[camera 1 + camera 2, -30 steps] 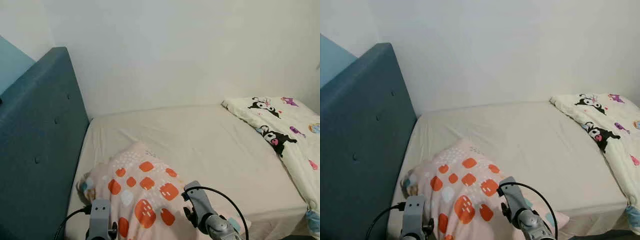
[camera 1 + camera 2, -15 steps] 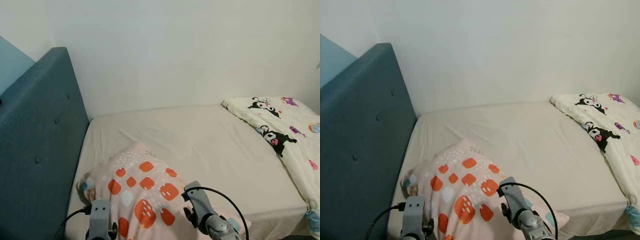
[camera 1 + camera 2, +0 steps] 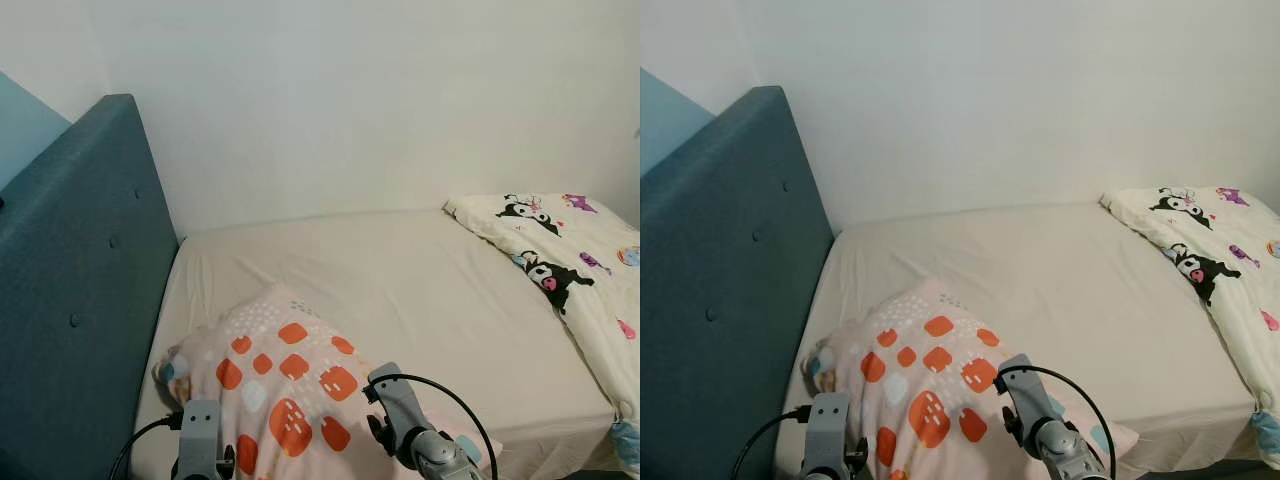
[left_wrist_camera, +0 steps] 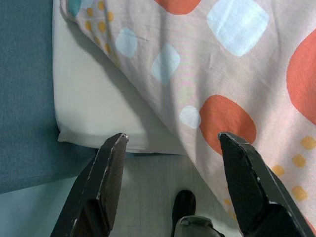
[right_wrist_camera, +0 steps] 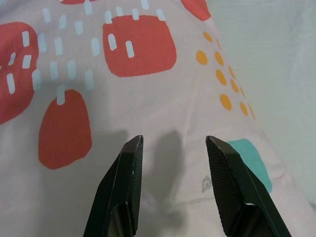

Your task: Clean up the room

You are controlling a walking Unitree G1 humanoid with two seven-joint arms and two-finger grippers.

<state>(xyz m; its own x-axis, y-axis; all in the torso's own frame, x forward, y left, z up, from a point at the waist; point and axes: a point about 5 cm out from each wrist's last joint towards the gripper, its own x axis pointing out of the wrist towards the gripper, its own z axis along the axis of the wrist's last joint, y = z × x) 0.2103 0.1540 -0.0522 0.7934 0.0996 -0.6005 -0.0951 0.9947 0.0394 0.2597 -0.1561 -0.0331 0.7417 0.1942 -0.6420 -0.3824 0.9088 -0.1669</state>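
The right gripper (image 5: 174, 185) hovers with its tapered black fingers (image 5: 123, 187) spread apart just above a soft pink pillow (image 3: 285, 375) printed with orange rounded squares and pale blue patches. The left gripper (image 4: 170, 185) holds its fingers (image 4: 106, 182) wide over the pillow's near edge, where the mattress corner meets the floor (image 4: 143, 197). In the head views the pillow lies rumpled at lower left on a smooth cream bed sheet (image 3: 400, 280), beside a teal tufted fabric headboard (image 3: 75, 280), with a cartoon-printed quilt (image 3: 570, 260) bunched at the right edge.
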